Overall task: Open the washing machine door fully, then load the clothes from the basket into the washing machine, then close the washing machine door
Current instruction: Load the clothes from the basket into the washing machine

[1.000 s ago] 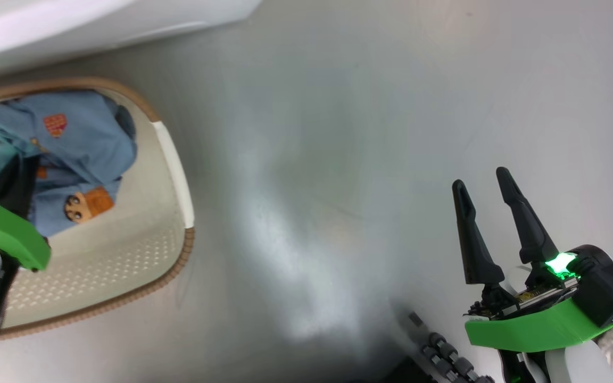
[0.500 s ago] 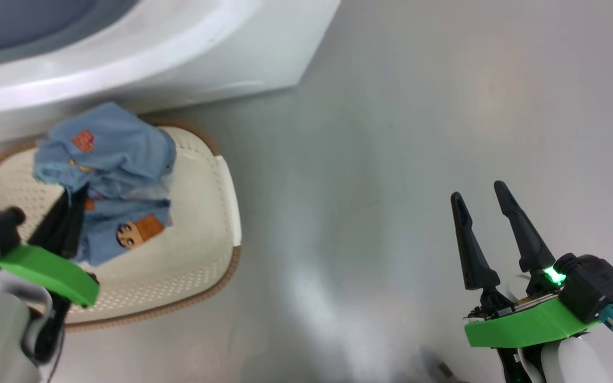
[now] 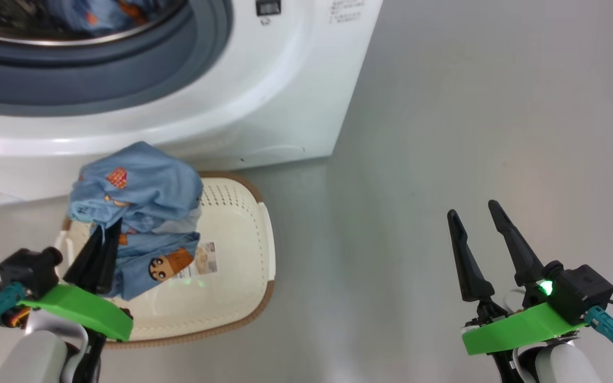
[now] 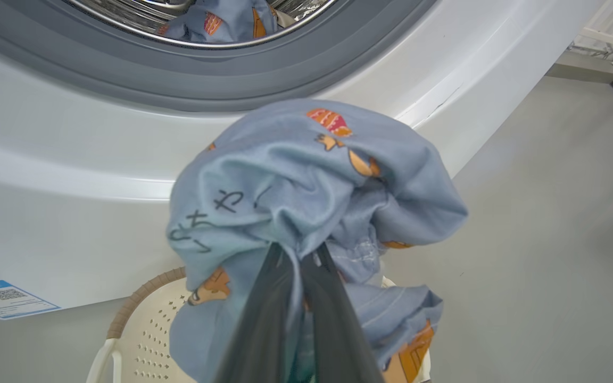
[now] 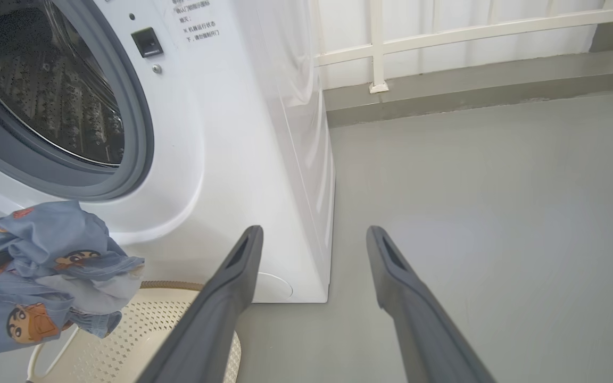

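As seen from the left gripper [image 4: 296, 252], the washing machine [image 3: 285, 96] rises just ahead and above. White front, grey-blue gasket [image 4: 232, 80] ring uncovered, steel drum behind it with a blue printed piece [image 4: 221, 18] lying inside.

The machine's right corner edge stands ahead of the right gripper [image 3: 472, 208], to its left. Past that edge, bare grey floor [image 5: 498, 213] runs wide open ahead and to the right of it, back to a white railing [image 5: 445, 32] at the wall.

Basket [image 3: 242, 234] sits on the floor under the left gripper, far rim close against the machine's base. Touching or just apart, these angles do not settle it.

Clothes [image 3: 141, 186]: light blue bundle with cartoon prints, pinched by the left gripper's dark fingers, which are pressed together on the fabric. Bundle hangs over the basket, below the lip of the drum opening.

Right gripper: fingers spread wide, nothing between them, well apart from machine and basket.

Small blue label sticker [image 4: 3, 298] on the machine front, low and left of the left gripper.
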You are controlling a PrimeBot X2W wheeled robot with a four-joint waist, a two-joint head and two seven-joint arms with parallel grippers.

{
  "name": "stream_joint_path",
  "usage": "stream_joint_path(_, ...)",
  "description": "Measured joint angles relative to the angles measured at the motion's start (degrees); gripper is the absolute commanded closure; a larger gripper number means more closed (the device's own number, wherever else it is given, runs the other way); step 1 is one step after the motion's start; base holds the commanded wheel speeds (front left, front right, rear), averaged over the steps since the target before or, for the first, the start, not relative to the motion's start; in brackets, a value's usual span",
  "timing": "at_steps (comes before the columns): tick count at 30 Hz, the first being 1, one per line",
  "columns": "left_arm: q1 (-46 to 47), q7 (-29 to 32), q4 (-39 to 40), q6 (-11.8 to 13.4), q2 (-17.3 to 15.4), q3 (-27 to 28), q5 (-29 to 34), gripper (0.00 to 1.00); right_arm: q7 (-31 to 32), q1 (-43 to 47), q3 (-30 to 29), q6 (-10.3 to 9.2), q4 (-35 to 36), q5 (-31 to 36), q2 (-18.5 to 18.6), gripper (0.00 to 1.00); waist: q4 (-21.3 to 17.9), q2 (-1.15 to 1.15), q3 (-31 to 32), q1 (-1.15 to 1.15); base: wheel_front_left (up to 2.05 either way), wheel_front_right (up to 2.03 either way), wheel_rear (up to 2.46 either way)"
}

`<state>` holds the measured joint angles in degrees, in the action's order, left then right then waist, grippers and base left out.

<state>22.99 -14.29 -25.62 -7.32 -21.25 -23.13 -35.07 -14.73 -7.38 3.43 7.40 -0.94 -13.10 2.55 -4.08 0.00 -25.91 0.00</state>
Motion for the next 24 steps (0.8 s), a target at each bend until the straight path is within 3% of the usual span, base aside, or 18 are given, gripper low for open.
stream_joint_path(24, -14.58, 0.00, 13.23, 0.01, 6.86, 14.07, 12.92, 1.00, 0.00, 4.81, -1.47, 0.00, -4.42, 0.44, 0.12, 0.00, 4.12, 0.00, 16.12, 0.00, 0.00, 0.00, 0.00)
